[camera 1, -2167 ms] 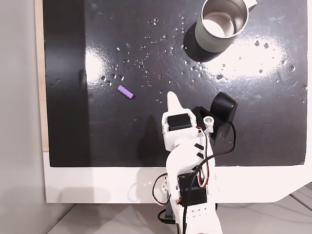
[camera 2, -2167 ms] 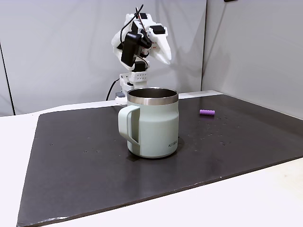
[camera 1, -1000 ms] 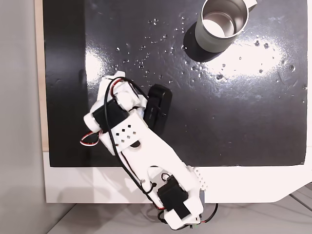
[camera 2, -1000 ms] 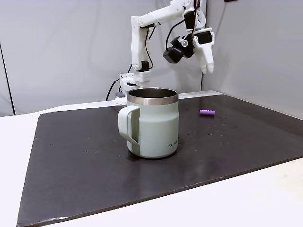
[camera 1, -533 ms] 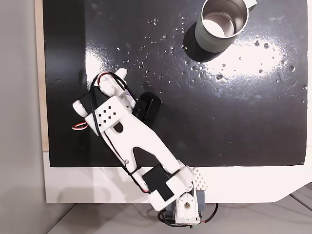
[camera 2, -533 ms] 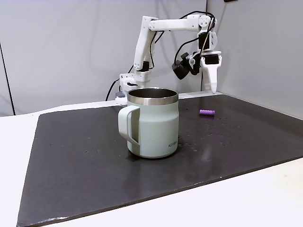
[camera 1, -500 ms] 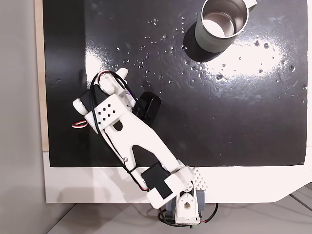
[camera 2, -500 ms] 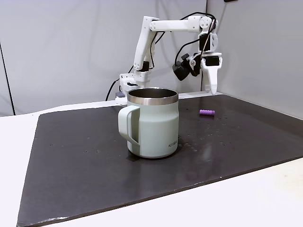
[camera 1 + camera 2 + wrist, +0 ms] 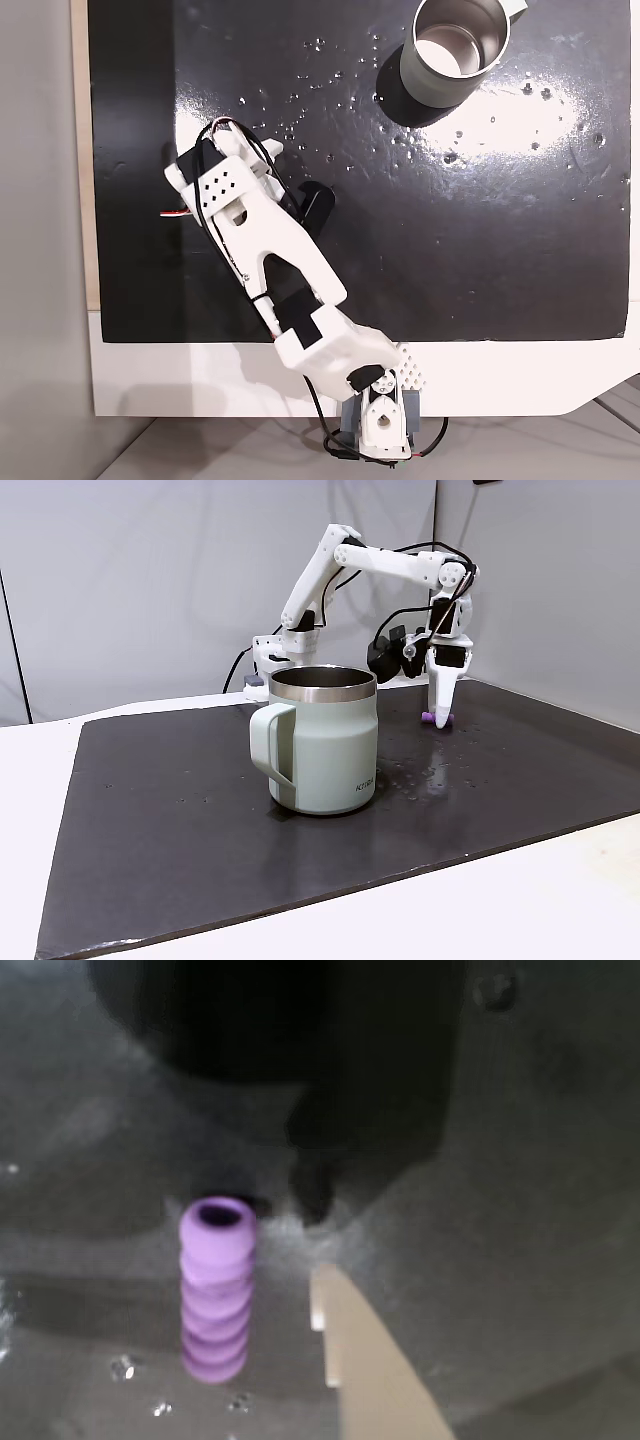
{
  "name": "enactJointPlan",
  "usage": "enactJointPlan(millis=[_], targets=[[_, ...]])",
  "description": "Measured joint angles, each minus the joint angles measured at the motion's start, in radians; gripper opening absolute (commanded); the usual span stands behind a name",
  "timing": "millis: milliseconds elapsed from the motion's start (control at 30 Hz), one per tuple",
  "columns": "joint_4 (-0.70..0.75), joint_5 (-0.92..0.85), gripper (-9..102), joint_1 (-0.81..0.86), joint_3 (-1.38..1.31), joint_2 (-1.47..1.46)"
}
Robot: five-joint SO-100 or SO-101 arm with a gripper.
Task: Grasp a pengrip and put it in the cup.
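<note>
We see the cup (image 9: pixel 455 50) with just bare shiny steel inside. The pengrip (image 9: pixel 214 1287) lies on the black worktop (image 9: pixel 480 220) well apart from the cup, just beside one of the fingers (image 9: pixel 365 1360). Those fingers are apart.

We are looking at a plain lab-style test bench: black mat (image 9: pixel 200 820) lying on a white table (image 9: pixel 520 900), bare grey walls (image 9: pixel 130 580) standing behind
</note>
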Motion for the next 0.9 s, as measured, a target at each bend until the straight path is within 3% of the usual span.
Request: enactJointPlan(millis=[333, 567, 900], targets=[[0.009, 0.0, 22, 0.0, -0.015, -0.037], [0.009, -0.002, 0, 0.012, -0.028, -0.035], [0.009, -0.011, 0, 0.006, -0.028, -0.028]])
